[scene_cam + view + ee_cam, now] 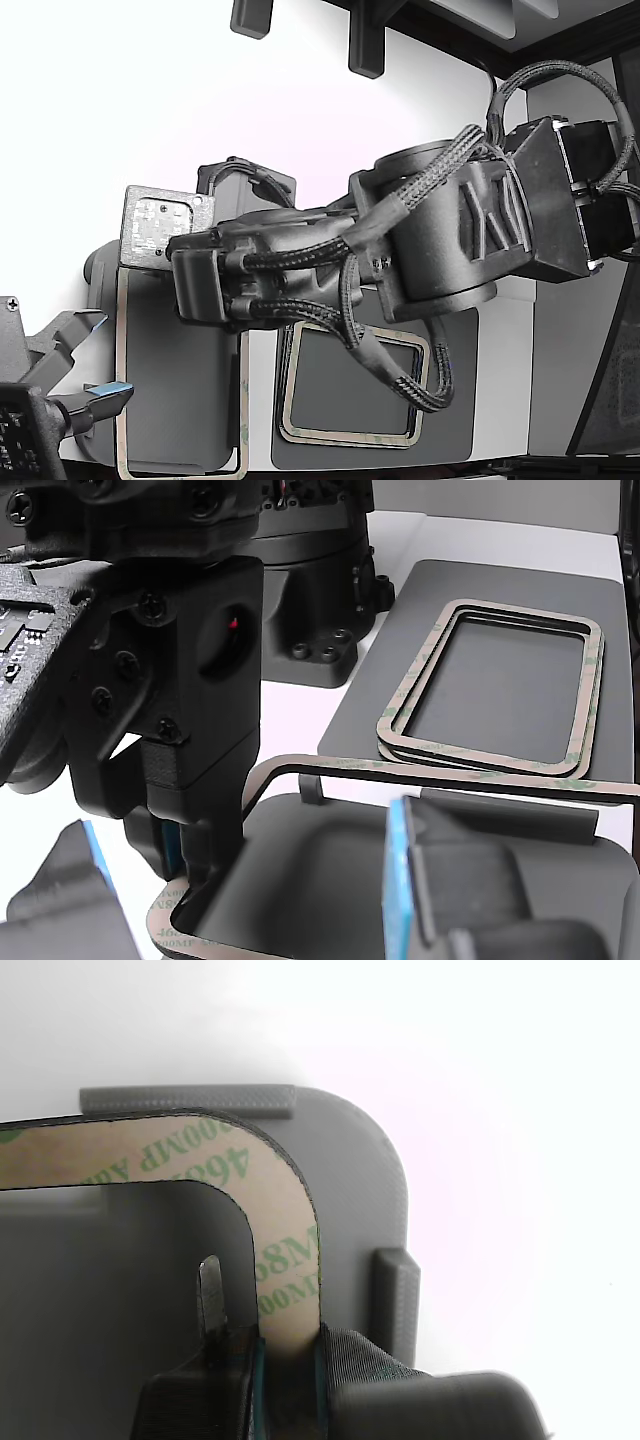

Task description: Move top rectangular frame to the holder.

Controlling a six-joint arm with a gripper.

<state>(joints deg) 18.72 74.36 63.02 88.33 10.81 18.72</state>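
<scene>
My gripper (282, 1338) is shut on one side of the top rectangular frame (285, 1222), a thin tan ring with green print, close to one of its corners. The frame lies over the holder (355, 1165), a dark grey plate with raised tabs (395, 1298) along its edges. In the exterior view the gripper (212, 300) is at the left, and the frame (243, 410) outlines the holder (170, 390). In the other view the frame (470, 781) seems slightly raised above the holder (320, 880). Whether they touch is unclear.
A stack of like frames (350, 438) (415, 680) lies on a dark grey mat (450, 440) (500, 570) to the exterior view's right of the holder. A second gripper (95, 365) with blue pads (398, 880) stands open at the holder's near end.
</scene>
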